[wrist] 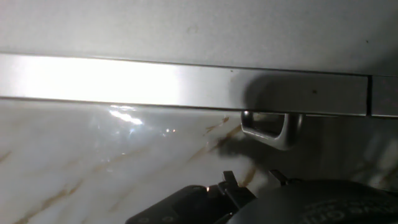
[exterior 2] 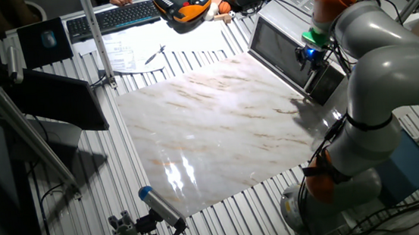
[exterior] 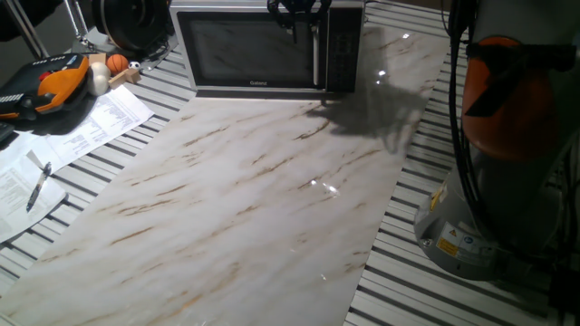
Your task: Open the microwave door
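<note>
The microwave [exterior: 272,45] stands at the far edge of the marble board, and it also shows in the other fixed view [exterior 2: 283,46]. The microwave door [exterior: 245,50] is shut, with its vertical silver handle [exterior: 317,54] on the right beside the keypad [exterior: 344,45]. My gripper [exterior: 296,20] hangs over the top of the handle, at the microwave's front upper edge [exterior 2: 309,61]. The hand view looks down on the door's silver top edge [wrist: 155,84] and the handle's end [wrist: 270,132]. My two fingertips [wrist: 252,179] show apart, just short of the handle and not touching it.
Papers [exterior: 86,131] and a pen [exterior: 38,186] lie at the left, with an orange teach pendant [exterior: 50,86] and a small ball [exterior: 118,63] behind. The robot base [exterior: 494,217] stands at the right. A keyboard [exterior 2: 113,18] and a camera on a mount sit off the marble board [exterior: 254,190].
</note>
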Controlling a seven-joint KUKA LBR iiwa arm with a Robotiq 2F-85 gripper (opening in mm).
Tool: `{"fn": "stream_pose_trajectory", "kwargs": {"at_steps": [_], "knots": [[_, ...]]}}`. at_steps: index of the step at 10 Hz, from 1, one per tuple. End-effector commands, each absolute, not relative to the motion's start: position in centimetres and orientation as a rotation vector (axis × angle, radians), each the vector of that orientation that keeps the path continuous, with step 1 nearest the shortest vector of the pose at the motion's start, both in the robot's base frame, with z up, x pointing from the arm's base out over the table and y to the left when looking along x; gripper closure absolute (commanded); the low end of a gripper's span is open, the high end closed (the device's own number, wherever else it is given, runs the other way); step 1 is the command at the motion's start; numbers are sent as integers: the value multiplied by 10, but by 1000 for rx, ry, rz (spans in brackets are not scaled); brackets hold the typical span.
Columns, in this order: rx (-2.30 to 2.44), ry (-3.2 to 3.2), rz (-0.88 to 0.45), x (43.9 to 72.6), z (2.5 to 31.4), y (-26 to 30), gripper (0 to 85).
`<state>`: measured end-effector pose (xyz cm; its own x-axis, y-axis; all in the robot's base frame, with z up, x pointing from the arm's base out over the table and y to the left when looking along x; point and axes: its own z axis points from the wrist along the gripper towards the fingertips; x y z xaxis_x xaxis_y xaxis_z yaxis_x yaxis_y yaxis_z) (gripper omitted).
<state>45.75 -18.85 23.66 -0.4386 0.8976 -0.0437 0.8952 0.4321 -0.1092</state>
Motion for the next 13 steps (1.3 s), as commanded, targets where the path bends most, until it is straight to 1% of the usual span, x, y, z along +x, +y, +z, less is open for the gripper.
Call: {"fn": "stream_pose_trajectory", "kwargs": {"at_steps": [1, 4, 6, 7, 9, 10, 13], "knots": [[-1647, -2639, 204, 457, 237, -189, 510], [-1701, -2599, 292, 457, 237, -189, 510], [-1717, -2595, 284, 457, 237, -189, 510], [-1701, -2595, 264, 457, 237, -189, 340], [-1702, -2591, 238, 450, 235, -192, 340], [-1710, -2606, 252, 447, 233, -195, 340], [-1718, -2609, 234, 442, 230, -208, 340]]}}
